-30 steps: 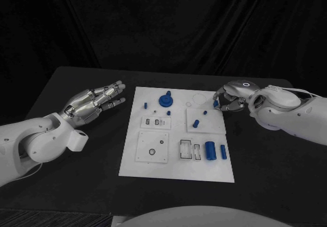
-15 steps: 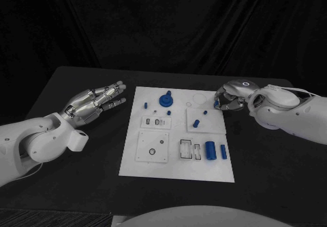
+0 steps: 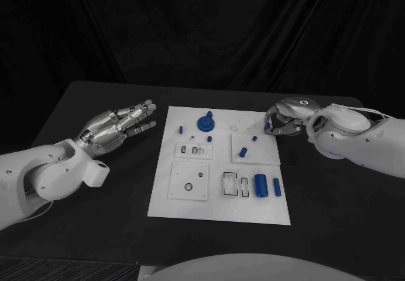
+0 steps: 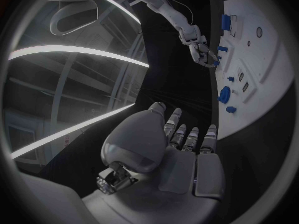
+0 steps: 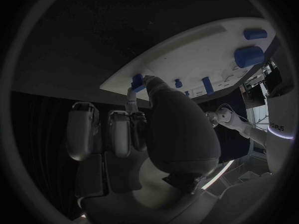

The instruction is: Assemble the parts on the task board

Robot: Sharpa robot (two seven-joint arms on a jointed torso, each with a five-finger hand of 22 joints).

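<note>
The white task board (image 3: 218, 202) lies mid-table with several blue parts on it: a round piece with a peg (image 3: 206, 123), a thick cylinder (image 3: 261, 186) and a slim one (image 3: 277, 187). My right hand (image 3: 284, 123) hovers at the board's far right edge, with a small blue part (image 3: 267, 125) pinched between thumb and a finger. In the right wrist view the same small blue part (image 5: 137, 80) sits at the fingertips beside the board's edge (image 5: 187, 50). My left hand (image 3: 118, 126) floats left of the board, fingers spread and holding nothing, and its palm (image 4: 181, 144) fills the middle of the left wrist view.
Small blue pegs (image 3: 179, 129) (image 3: 243, 153) stand on the board's far half. Raised white blocks with slots (image 3: 189, 181) (image 3: 236, 184) occupy its near half. Black tabletop (image 3: 337, 199) surrounds the board on every side.
My right hand has edged slightly toward the table's far side with the small blue part pinched. The left hand has stayed where it was.
</note>
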